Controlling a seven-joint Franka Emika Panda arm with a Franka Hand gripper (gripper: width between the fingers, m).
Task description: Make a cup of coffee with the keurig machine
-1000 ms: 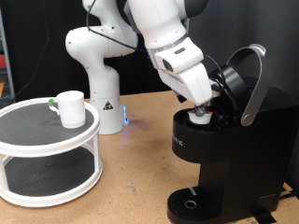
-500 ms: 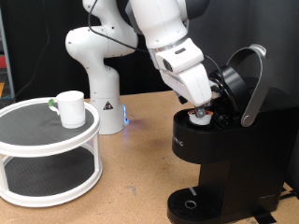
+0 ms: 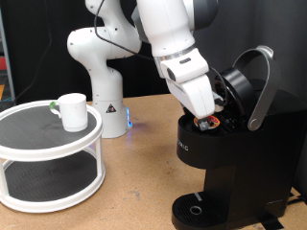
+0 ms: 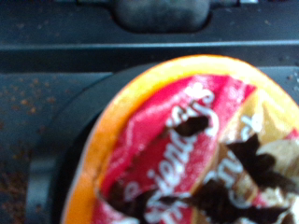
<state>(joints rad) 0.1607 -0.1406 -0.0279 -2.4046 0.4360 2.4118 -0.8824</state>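
The keurig machine (image 3: 240, 163) stands at the exterior view's right with its silver-grey lid handle (image 3: 259, 88) swung up and open. My gripper (image 3: 203, 114) is down at the open pod chamber. A small pod with a red-marked lid (image 3: 208, 122) sits low in the chamber right under my fingers. In the wrist view the pod's lid (image 4: 187, 149), red with an orange rim, fills most of the picture inside the black chamber (image 4: 51, 140); my fingers do not show there. The white cup (image 3: 71, 109) stands on a round shelf at the exterior view's left, far from my gripper.
The white two-tier round shelf (image 3: 43, 149) carries the cup on its upper tier. The arm's white base (image 3: 101, 86) stands behind it on the wooden table. The machine's round drip tray (image 3: 197, 209) at the bottom holds nothing.
The pod has gone lower into the chamber: its white body showed under my fingers before, now only its red lid shows. My hand has shifted slightly towards the exterior view's left.
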